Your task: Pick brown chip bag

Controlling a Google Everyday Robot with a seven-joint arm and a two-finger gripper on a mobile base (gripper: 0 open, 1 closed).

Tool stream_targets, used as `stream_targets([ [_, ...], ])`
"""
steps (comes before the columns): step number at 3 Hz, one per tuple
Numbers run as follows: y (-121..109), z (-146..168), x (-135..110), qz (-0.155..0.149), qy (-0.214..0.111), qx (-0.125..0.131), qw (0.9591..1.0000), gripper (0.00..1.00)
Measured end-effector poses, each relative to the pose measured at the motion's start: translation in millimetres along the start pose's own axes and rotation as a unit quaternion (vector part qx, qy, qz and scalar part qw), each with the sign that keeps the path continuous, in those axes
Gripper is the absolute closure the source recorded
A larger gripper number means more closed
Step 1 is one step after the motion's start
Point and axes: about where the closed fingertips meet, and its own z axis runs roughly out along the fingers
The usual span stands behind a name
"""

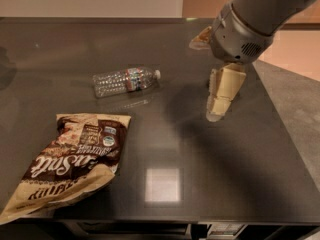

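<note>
The brown chip bag [70, 161] lies flat at the lower left of the frame, on the dark table [210, 184] near its front edge. A clear plastic water bottle [125, 80] lies on its side above it. The gripper [216, 115] hangs right of centre, well apart from the bag, pointing down; it is wide open.
</note>
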Motion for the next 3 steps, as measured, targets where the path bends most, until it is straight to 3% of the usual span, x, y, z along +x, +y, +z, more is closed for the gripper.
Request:
stream_targets([
  [1, -8, 26, -33, -0.059, -0.025, -0.027, 0.9976, 0.0],
  [2, -8, 56, -67, -0.118, -0.039, -0.062, 0.9903, 0.0],
  [3, -7, 85, -94, -0.176, -0.045, -0.098, 0.9785, 0.0],
])
